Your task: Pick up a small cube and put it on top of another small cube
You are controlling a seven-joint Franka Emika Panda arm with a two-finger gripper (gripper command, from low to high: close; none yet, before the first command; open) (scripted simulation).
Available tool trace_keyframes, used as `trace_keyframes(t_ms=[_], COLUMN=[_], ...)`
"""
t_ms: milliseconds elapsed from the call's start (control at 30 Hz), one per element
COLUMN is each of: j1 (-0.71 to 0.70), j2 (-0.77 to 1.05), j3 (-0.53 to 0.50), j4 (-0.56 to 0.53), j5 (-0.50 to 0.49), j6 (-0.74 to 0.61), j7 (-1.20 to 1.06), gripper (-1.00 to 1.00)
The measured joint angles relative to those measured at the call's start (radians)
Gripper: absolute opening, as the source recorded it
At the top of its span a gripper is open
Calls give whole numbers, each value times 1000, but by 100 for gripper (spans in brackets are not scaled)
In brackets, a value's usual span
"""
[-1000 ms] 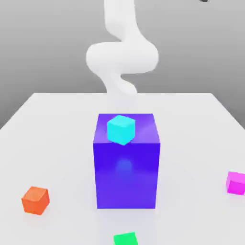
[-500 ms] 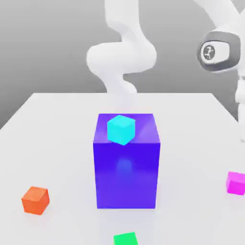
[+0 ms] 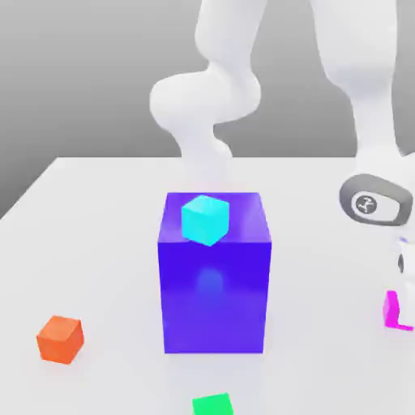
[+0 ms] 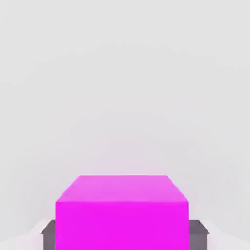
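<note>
Your fingers [image 4: 49, 233] stand spread either side of the magenta cube [image 4: 122, 212] on the counter [image 3: 97, 243], placed to pinch it for stacking.

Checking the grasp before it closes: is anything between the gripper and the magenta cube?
Nothing visible. In the hand view the magenta cube sits directly between the gripper's grey fingers, one on each side.

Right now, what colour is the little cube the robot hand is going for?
Bright magenta pink. The small cube shows best in the hand view, between the fingers.
</note>
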Motion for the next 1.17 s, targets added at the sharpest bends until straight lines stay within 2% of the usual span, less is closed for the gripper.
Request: trace_keyframes(t_ms=[100,267,867,1033,1067,1167], j1=[-12,-85,-567,-608,-609,-609], j2=[-24,-172,-186,-72,-49,-49], j3=[15,87,-156,-180,-181,-181], j4=[-6,-35,150,174,175,175], j5=[14,129,287,300,300,300], j6=[-18,-137,-326,-229,-207,-207], j7=[-11,-110,-619,-666,-666,-666], gripper=[-100,-100,-100,-100,100,100])
